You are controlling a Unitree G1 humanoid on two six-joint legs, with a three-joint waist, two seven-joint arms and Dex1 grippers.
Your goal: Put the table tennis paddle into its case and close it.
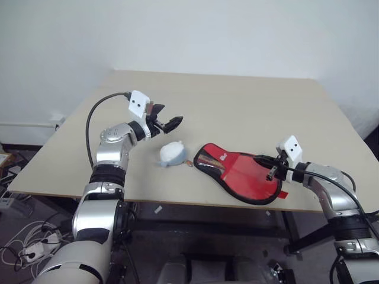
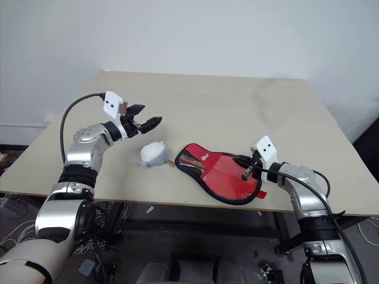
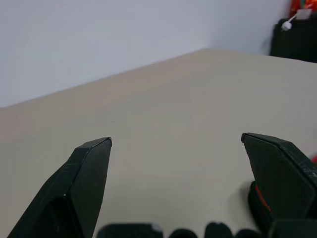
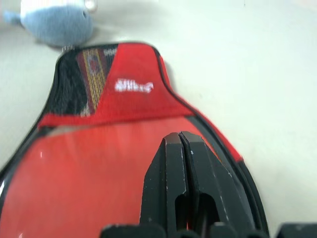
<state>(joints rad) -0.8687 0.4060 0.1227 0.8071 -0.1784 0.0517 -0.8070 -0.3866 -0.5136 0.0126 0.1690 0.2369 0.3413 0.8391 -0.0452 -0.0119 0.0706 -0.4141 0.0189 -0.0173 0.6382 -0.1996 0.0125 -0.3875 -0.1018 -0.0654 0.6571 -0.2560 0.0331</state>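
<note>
Two claws are over the beige bench (image 1: pixel 249 112), and the bigger risk sits with the right one. The right claw (image 1: pixel 270 175) has its two black fingers pressed flat together with nothing visibly caught between them, hovering over the wide round end of the paddle-shaped soft case (image 1: pixel 240 177), red with a clear panel and a black zipper rim. From the right wrist view the case looks already filled: through the clear panel I see a broad red face, and at the narrow neck a light-wood handle striped red and dark, which I take to be the table tennis paddle (image 4: pixel 91 74). Whether the zipper is fully run round I cannot tell.

If the zipper is not yet closed, the shut fingers could slide off the slick panel or push the whole case along the bench instead of catching the pull. The round end lies close to the near edge, with a small red tab (image 1: pixel 282 194) right at that edge, so a shove that way could tip the case over the side.

The left claw (image 1: pixel 164 122) is spread wide and holds nothing, raised over the bench well apart from the case, so nothing pins the case down. Between it and the case's neck lies a small white-grey soft lump (image 1: pixel 172 153), which a careless sweep could knock.
</note>
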